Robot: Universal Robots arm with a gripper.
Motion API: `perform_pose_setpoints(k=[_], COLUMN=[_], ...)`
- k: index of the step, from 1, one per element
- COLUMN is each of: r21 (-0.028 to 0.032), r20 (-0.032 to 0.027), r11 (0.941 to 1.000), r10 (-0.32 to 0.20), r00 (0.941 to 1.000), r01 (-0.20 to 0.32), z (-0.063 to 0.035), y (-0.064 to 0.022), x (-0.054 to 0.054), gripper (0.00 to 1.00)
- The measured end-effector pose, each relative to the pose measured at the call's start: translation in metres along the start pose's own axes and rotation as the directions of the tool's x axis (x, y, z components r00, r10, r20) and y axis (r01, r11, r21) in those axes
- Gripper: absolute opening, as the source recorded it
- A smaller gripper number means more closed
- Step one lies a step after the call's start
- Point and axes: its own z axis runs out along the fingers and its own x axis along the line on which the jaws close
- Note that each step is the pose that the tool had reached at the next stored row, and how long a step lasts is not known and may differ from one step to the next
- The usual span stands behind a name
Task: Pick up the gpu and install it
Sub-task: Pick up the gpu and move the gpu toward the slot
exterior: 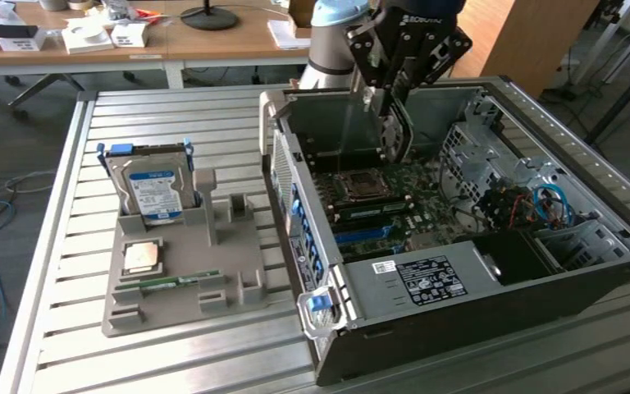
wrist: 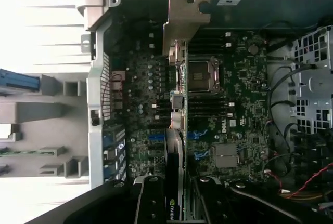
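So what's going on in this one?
The arm's gripper is clamped on the gpu and holds it on edge inside the open computer case, over the motherboard. It doesn't look seated yet. Beside the case, the hard drive stands on the grey tray.

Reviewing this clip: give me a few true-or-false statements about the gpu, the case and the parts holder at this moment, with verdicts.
1. The tool grips the gpu over the motherboard. True.
2. The hard drive lies inside the case. False: it stands upright in the grey holder beside the case.
3. The memory stick sits in the holder. True.
4. The case is closed. False: its side is open and the motherboard is exposed.
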Motion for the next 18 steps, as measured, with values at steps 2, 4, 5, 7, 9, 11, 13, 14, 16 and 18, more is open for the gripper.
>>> perform_pose_setpoints(k=[2, 4, 5, 7, 9, 11, 13, 14, 16, 18], r21=[-0.0021, -0.0044, -0.0058, -0.0084, -0.0103, -0.012, -0.0136, -0.0145, -0.016, -0.0169], r20=[-0.0001, -0.0003, -0.0004, -0.0008, -0.0011, -0.0015, -0.0021, -0.0024, -0.0029, -0.0033], r11=[1.0, 1.0, 1.0, 1.0, 0.9999, 0.9999, 0.9998, 0.9998, 0.9996, 0.9995], r10=[0.0, 0.0, 0.0, -0.003, -0.006, -0.01, -0.014, -0.017, -0.022, -0.027], r00=[1.0, 1.0, 1.0, 1.0, 1.0, 1.0, 0.9999, 0.9999, 0.9997, 0.9996], r01=[0.0, 0.0, 0.0, 0.003, 0.006, 0.01, 0.014, 0.017, 0.022, 0.027], z=[0.0002, 0.0004, 0.0005, 0.0008, 0.001, 0.0012, 0.0014, 0.0014, 0.0016, 0.0018], y=[0.0004, 0.0008, 0.001, 0.0015, 0.0018, 0.0022, 0.0026, 0.0027, 0.003, 0.0033], x=[-0.007, -0.014, -0.018, -0.026, -0.032, -0.039, -0.046, -0.049, -0.054, -0.058], gripper=[0.26, 0.26, 0.26, 0.26, 0.26, 0.26, 0.26, 0.26, 0.26, 0.26])
